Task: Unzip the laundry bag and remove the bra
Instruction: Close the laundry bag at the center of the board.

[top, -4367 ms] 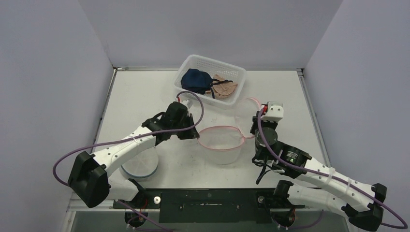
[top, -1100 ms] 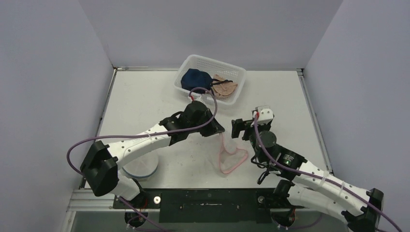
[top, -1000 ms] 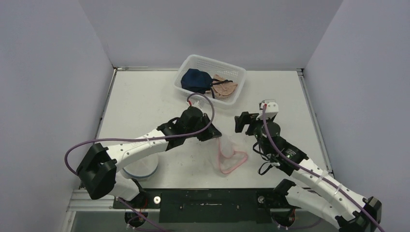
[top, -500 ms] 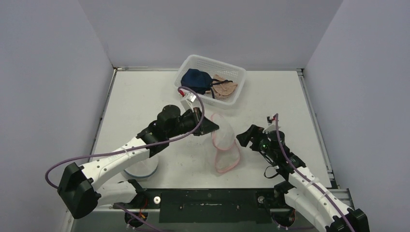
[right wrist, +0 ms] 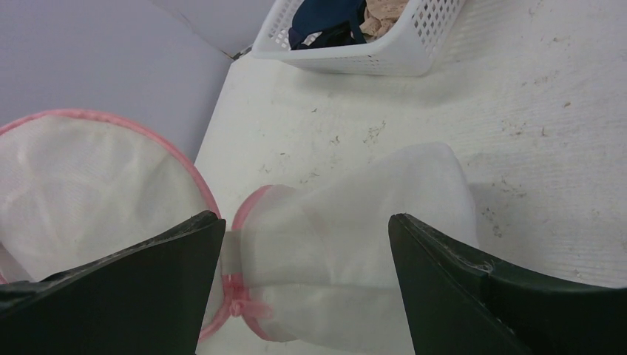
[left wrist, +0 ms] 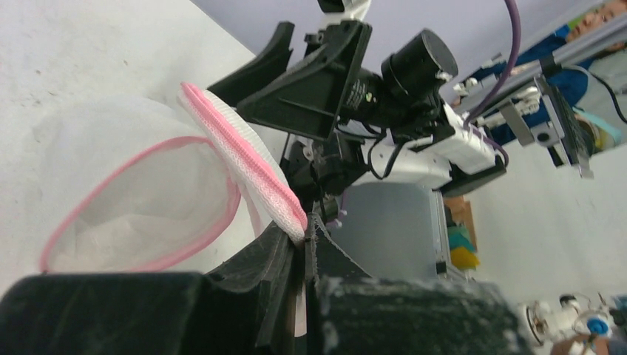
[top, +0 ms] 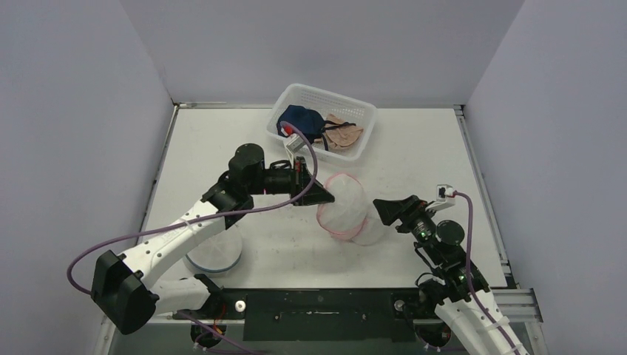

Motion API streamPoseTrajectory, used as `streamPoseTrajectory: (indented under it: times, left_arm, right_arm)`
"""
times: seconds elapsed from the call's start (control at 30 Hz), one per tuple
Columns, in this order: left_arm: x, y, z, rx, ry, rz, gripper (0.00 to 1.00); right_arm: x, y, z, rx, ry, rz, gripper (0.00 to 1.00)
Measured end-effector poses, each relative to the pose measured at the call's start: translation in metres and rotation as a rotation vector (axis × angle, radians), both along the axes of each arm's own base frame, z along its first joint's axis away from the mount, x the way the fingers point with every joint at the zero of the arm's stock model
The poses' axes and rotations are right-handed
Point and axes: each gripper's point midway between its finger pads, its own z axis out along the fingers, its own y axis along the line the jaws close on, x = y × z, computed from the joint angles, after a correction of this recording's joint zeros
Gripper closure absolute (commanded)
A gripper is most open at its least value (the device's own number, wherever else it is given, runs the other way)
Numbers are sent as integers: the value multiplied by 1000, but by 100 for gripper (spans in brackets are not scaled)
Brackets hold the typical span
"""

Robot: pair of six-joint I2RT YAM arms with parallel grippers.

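The laundry bag (top: pixel 343 209) is white mesh with a pink rim, and it is held up off the table at mid-centre. My left gripper (top: pixel 329 197) is shut on its pink rim (left wrist: pixel 255 177), with the jaws pressed together on the trim (left wrist: pixel 304 237). My right gripper (top: pixel 378 211) stands open just right of the bag. In the right wrist view the bag (right wrist: pixel 355 222) sits between the wide-spread fingers (right wrist: pixel 304 222), which do not touch it. A navy bra (top: pixel 298 122) and a beige one (top: pixel 344 135) lie in the white basket (top: pixel 360 111) at the back.
A round translucent thing with a blue rim (top: pixel 214 257) lies under my left arm near the front edge. The basket (right wrist: pixel 384 55) stands beyond the bag in the right wrist view. Grey walls close in the table on three sides.
My left gripper has lifted the bag's rim up and pulled it back, so the bag now bulges upright. My right arm has moved toward the front edge and lowered, and now faces the bag.
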Motion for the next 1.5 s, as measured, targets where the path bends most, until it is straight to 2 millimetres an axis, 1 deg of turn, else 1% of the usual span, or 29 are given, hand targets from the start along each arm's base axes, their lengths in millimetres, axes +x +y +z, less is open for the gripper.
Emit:
streamPoseTrajectory:
  times: [0.1,0.13,0.2,0.33,0.4,0.43,0.5,0.63,0.73,0.83,0.9,1.0,1.17,1.23,1.3,1.43,1.5]
  left_arm:
    - [-6,-3,-10,2,10,-59,100]
    - [-8,-3,-17,-2,17,-69,100]
    - [-11,-3,-34,-4,50,-75,100]
    - [-14,-3,-79,10,162,-67,100]
    - [-13,-5,-95,9,208,-63,100]
    - [-11,-7,-100,3,224,-61,100]
    - [-8,-11,-104,-14,250,-62,100]
    - [-3,-19,-98,-52,252,-84,100]
    - [0,-30,-85,-65,219,-120,100]
    - [3,-46,-68,-74,150,-167,100]
    - [4,-57,-63,-73,117,-195,100]
    - [6,-69,-74,-51,113,-214,100]
    - [15,-78,-125,34,207,-196,100]
    - [19,-80,-140,57,239,-181,100]
    - [21,-81,-148,68,265,-169,100]
    - [25,-81,-149,51,272,-122,100]
    - [24,-79,-155,50,279,-89,100]
  right_arm:
    - [-3,-2,-5,-6,23,-6,15]
    - [-4,-3,-9,-12,35,-6,15]
    - [-6,-3,-15,-24,61,-6,15]
    - [-11,-6,-26,-46,102,-8,15]
    - [-13,-8,-28,-51,106,-8,15]
    - [-15,-8,-28,-52,108,-9,15]
    - [-17,-10,-28,-56,113,-12,15]
    - [-19,-12,-29,-62,128,-15,16]
    - [-22,-13,-32,-66,139,-16,15]
    - [-26,-15,-31,-60,134,-19,15]
    - [-27,-16,-29,-54,123,-25,15]
    - [-30,-20,-23,-49,104,-40,15]
    - [-32,-26,-12,-44,77,-64,14]
    - [-32,-28,-9,-40,65,-76,14]
    - [-32,-31,-6,-37,55,-88,14]
    - [-32,-33,-7,-41,57,-103,14]
    - [-31,-34,-8,-42,58,-108,14]
